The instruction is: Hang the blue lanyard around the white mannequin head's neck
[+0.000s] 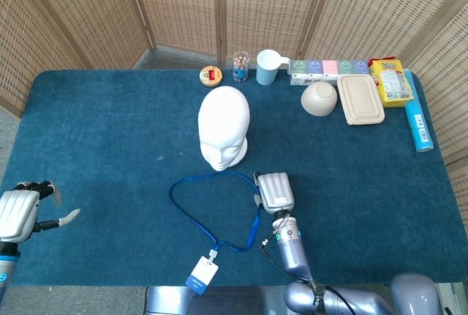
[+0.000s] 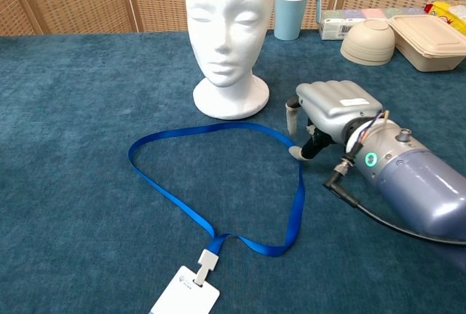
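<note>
My right hand (image 2: 329, 110), fingers apart and holding nothing, is beside the blue lanyard (image 2: 295, 205); the limp, flat strap needs a pinch there.

Lanyard (image 2: 218, 183) before mannequin head (image 2: 229, 30) (right hand (image 2: 331, 106) beside its loop)

Matt white foam-like mannequin head (image 2: 228, 33); smooth blue woven lanyard (image 2: 218, 183); napped blue cloth table cover (image 1: 110, 132); satin grey metal-look right hand (image 2: 324, 114); woven cane screens (image 1: 175, 4)

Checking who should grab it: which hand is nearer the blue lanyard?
Right. The right hand hovers at the blue lanyard loop's right edge; the left hand sits far off by the table's left edge.
</note>
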